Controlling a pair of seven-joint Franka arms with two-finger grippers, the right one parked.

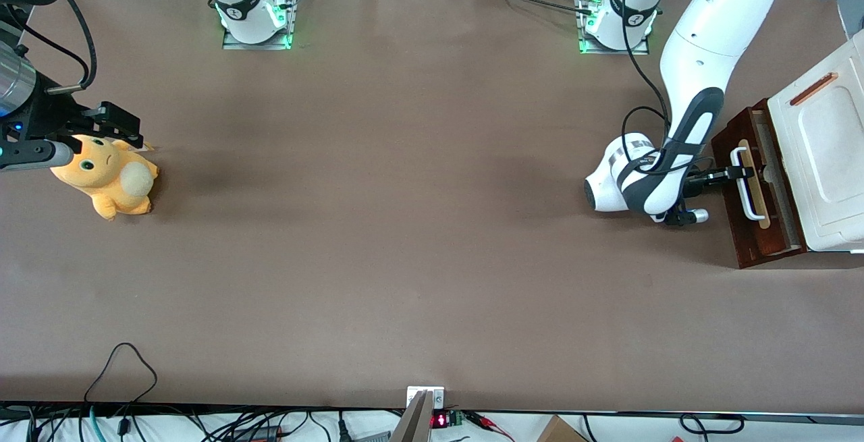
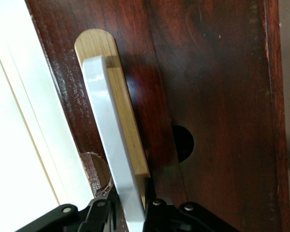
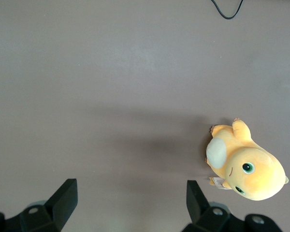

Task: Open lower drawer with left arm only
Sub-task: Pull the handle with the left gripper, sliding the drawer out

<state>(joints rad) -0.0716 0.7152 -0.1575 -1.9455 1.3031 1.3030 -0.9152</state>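
The lower drawer (image 1: 732, 145) is dark reddish-brown and sticks out from under the white cabinet top (image 1: 827, 158), at the working arm's end of the table. A strip of its pale inside (image 1: 776, 172) shows. Its front (image 2: 212, 96) carries a pale wood strip (image 2: 130, 125) and a white loop handle (image 1: 746, 192) (image 2: 108, 135). The left arm (image 1: 695, 84) bends down in front of the drawer. Its black gripper (image 1: 741, 173) (image 2: 130, 215) is at the handle, with one finger (image 2: 157, 212) on each side of the white bar, shut on it.
A yellow plush toy (image 1: 108, 175) (image 3: 246, 164) lies toward the parked arm's end of the table. A black cable loop (image 1: 121, 361) rests near the table edge closest to the front camera. Both arm bases (image 1: 614, 23) stand along the edge farthest from it.
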